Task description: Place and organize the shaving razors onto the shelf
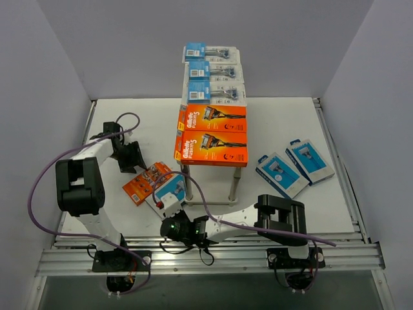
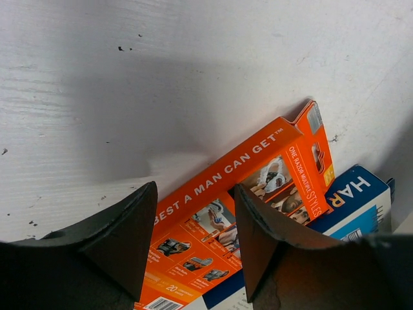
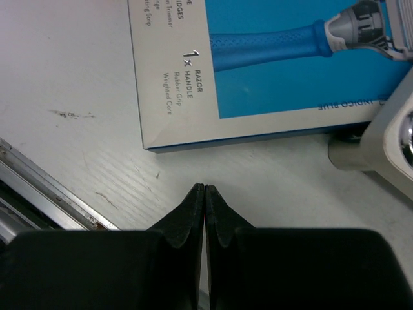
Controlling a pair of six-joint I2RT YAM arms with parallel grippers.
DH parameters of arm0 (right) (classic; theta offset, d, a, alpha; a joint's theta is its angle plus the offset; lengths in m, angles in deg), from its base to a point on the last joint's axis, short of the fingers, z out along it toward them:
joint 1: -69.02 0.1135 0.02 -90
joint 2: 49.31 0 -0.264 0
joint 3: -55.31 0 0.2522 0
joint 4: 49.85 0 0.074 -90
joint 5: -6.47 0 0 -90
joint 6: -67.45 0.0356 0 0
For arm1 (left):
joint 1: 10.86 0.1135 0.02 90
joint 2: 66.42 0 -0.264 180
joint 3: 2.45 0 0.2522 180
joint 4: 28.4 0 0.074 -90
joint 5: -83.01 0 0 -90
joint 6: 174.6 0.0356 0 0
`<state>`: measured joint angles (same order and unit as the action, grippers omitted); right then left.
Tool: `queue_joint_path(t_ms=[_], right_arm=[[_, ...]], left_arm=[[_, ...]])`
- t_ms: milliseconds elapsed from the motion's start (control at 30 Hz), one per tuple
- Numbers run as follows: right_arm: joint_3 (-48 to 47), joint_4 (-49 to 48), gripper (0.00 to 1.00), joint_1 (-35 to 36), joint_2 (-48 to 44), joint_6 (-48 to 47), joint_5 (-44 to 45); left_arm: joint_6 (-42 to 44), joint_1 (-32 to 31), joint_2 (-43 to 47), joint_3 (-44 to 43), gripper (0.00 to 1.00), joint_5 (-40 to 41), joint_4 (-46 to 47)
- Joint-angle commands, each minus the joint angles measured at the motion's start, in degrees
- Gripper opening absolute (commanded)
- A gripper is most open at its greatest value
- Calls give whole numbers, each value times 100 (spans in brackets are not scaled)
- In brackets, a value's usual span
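The shelf (image 1: 234,184) stands mid-table and carries three blue-card blister packs (image 1: 213,72) at the back and two orange boxes (image 1: 211,134) in front. An orange razor box (image 1: 146,183) (image 2: 251,161) lies on the table to the left, with a blue-and-white box (image 1: 170,188) (image 3: 258,71) touching it. My left gripper (image 1: 135,160) (image 2: 195,187) hovers open at the orange box's far long side, holding nothing. The right gripper (image 1: 166,205) (image 3: 204,187) is shut and empty, on the table just short of the blue-and-white box's near edge.
Two more blue-and-white razor boxes (image 1: 281,174) (image 1: 310,161) lie flat on the table right of the shelf. A metal rail (image 1: 213,248) runs along the near edge. White walls close the left, back and right sides. A purple cable (image 1: 45,187) loops beside the left arm.
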<state>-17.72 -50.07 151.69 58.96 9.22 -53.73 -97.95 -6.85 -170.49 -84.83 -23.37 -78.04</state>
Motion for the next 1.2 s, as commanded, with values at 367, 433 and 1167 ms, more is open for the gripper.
queue_joint_path(t_ms=[367,433,1167], right_arm=[[-489,-263,0,-533,388,-268,-378],[-516,-299,0,-603,423,-303,-466],[-929,-272,0,-797,775,-364,-528]], left_arm=[[69,-664,388,-90,60,126,-200],[77,-665,361,-116,60,144,-253],[-283,-436,1591,393,60,-752,-104]])
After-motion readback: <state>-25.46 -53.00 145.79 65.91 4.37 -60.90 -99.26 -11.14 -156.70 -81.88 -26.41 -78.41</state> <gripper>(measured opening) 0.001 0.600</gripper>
